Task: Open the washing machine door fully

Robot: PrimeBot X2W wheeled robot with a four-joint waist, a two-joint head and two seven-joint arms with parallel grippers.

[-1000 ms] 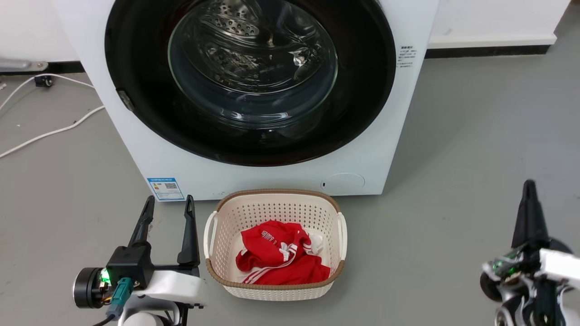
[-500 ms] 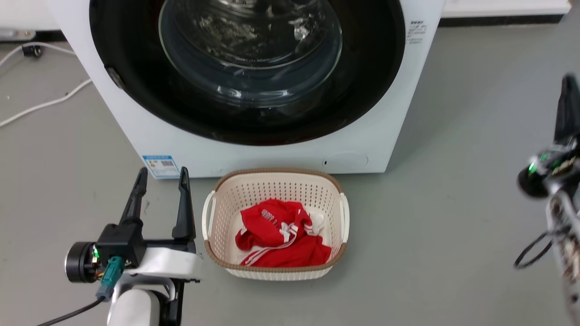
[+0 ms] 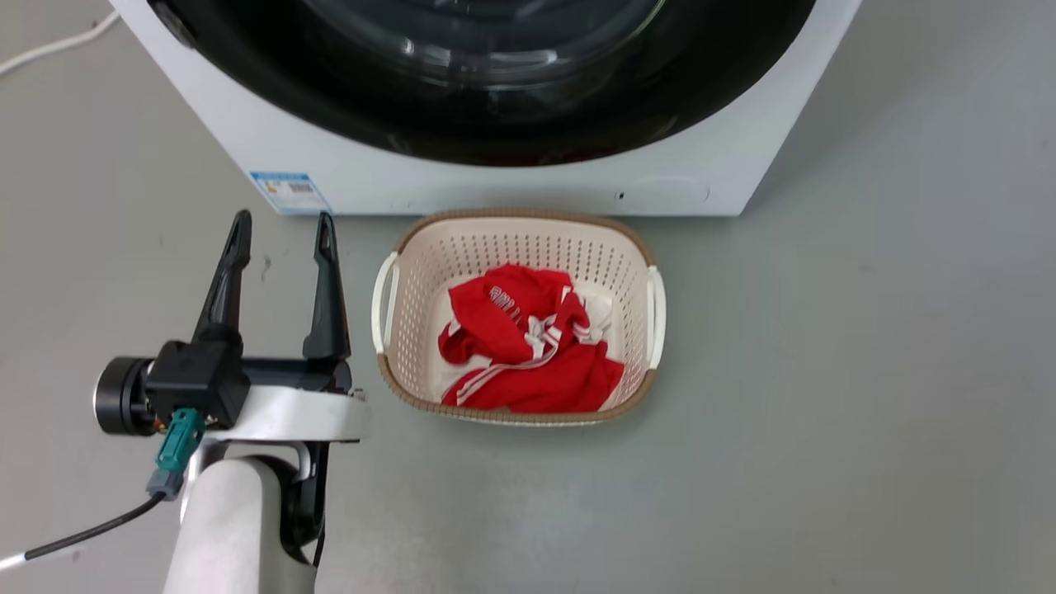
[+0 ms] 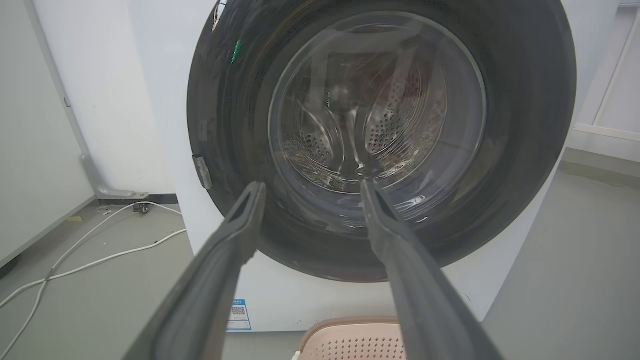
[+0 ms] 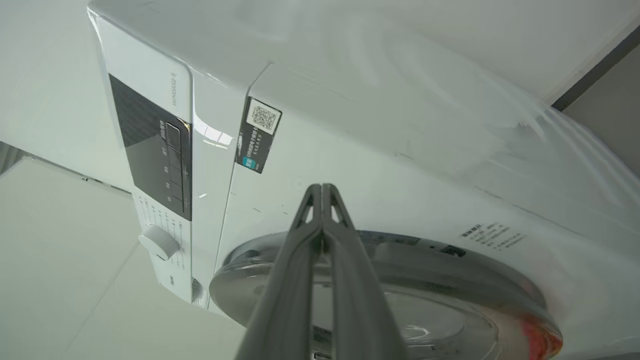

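Reaching for the shut door, by the look of it, with no contact yet. Holding the left tool released, fingers spread and gripping nothing, well above the floor, with the laundry basket and its red garment just to that tool's right. Facing, straight ahead of those fingertips in the left wrist view, the washing machine door, lying flat against the white machine, with a small grey tab on its rim ahead and left of the left finger, probably the catch. Carrying the right tool clenched, fingers pressed together on nothing, aiming at the machine's upper front, with the door's rim just beyond and below the tips and the control panel off to that tool's left. Best hooking a finger in at the catch side, then swinging wide along the hinge arc rather than tugging straight out, while minding the basket. Being round, showing no long axis; pointing its glossy face outward, back at the left tool.
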